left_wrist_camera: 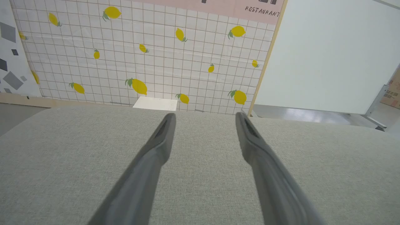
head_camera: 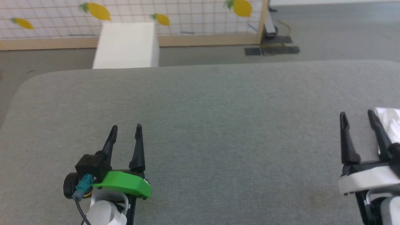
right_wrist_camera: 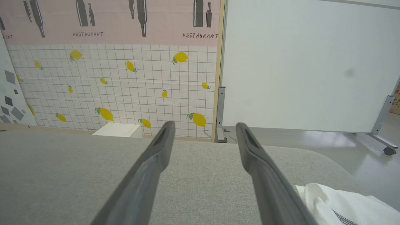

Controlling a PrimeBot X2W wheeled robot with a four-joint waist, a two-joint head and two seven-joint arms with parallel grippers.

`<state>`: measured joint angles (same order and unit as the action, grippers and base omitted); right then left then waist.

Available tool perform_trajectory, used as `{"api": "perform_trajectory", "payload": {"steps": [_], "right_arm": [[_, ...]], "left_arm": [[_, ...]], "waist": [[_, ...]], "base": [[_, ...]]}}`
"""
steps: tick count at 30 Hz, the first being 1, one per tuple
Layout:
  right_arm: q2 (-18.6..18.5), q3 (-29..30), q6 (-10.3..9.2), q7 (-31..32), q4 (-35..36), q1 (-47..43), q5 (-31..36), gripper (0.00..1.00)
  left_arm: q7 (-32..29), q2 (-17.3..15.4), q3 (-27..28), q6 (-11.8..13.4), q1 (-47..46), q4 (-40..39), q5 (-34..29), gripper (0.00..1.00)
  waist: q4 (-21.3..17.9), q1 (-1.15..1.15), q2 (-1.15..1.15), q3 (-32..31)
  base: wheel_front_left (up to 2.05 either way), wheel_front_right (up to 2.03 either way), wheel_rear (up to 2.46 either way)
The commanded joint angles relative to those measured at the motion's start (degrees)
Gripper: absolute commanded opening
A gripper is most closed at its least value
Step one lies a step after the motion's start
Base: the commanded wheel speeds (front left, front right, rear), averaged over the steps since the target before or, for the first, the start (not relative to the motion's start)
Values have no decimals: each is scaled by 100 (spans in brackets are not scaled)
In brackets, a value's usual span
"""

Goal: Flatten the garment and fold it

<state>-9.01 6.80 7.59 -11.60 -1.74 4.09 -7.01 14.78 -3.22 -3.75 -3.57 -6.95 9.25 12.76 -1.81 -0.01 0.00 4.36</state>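
2 spread tools: left tool over cushion, right tool beside garment.

The garment runs off the right edge, seemingly bunched.

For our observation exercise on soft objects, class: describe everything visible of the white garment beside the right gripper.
The garment is white, thin-looking cloth, bunched in loose folds, not flattened. Part of it is cut off by the frame; a bit of dark zigzag stitching shows in the right wrist view. It lies on the grey padded surface, just right of the open right gripper; whether a finger touches it cannot be told.
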Motion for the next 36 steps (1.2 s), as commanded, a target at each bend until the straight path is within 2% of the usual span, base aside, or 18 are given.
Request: {"api": "perform_trajectory", "payload": {"steps": [1, 13, 32, 33, 36], "right_arm": [[67, -18, -10, 28, 77, -130, 54, 100], [549, 28, -10, -16, 262, -822, 372, 100], [613, 15, -10, -127, 270, -1276, 122, 100], [599, 26, 0, -102, 270, -1232, 149, 0], [598, 29, 0, -99, 270, -1230, 151, 0]], "left_arm": [[21, 24, -5, -32, 75, 17, 29, 100], [21, 33, -50, -43, 336, 53, 47, 100], [21, 34, -188, 14, 784, 65, 176, 100], [0, 10, -192, -8, 698, 71, 107, 0], [-10, 8, -194, -8, 693, 71, 91, 0]], "waist": [[373, 1, 0, -297], [608, 1, 0, -469], [566, 1, 0, -741], [565, 1, 0, -741], [564, 1, 0, -741]], "base": [[0, 0, 0], [0, 0, 0], [0, 0, 0], [0, 0, 0], [0, 0, 0]]}}
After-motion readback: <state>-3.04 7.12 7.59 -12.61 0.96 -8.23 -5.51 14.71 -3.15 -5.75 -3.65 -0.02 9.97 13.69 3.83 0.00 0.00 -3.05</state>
